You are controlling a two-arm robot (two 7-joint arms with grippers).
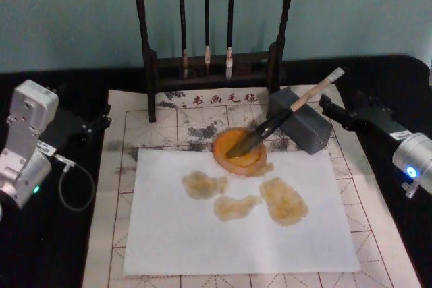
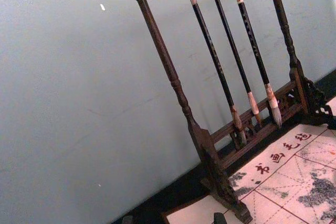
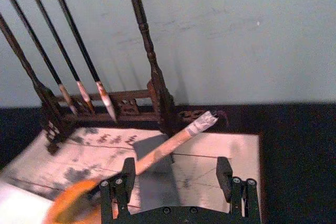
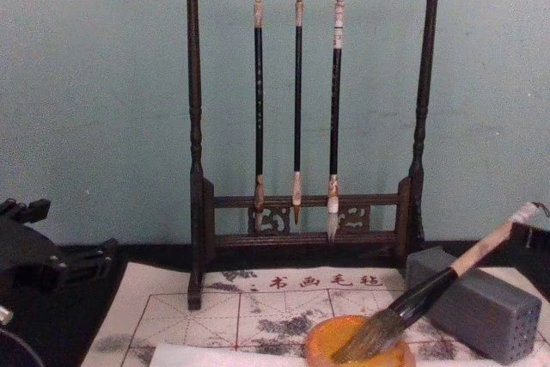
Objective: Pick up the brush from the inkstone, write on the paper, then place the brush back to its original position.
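Black tabletop (image 1: 40,247) carries a gridded felt mat (image 1: 388,247), and nearest on it lies a white sheet of paper (image 1: 202,234) marked with four yellow-brown stains (image 1: 283,200). At the paper's 12 o'clock edge sits the inkstone (image 1: 226,143), a small orange dish. The brush (image 1: 278,119) lies with its bushy bristles in the dish and its handle slanting up toward 2 o'clock, leaning across a grey block (image 1: 310,129), with the whitish end cap past the block's far corner. The right gripper (image 3: 173,177) waits at the block's 3 o'clock, near the pale end of the handle but not touching it. Its fingers are spread wide and grasp nothing, and in the right wrist view the handle passes just beyond one finger. The left gripper (image 1: 104,116) is parked at the mat's 9 o'clock edge, fingers apart and empty, well away from the brush. Farther off, at 12 o'clock, a dark wooden rack (image 1: 145,45) holds three thin brushes (image 1: 206,11) hanging tips down, in front of a pale blue-green wall (image 1: 67,11).
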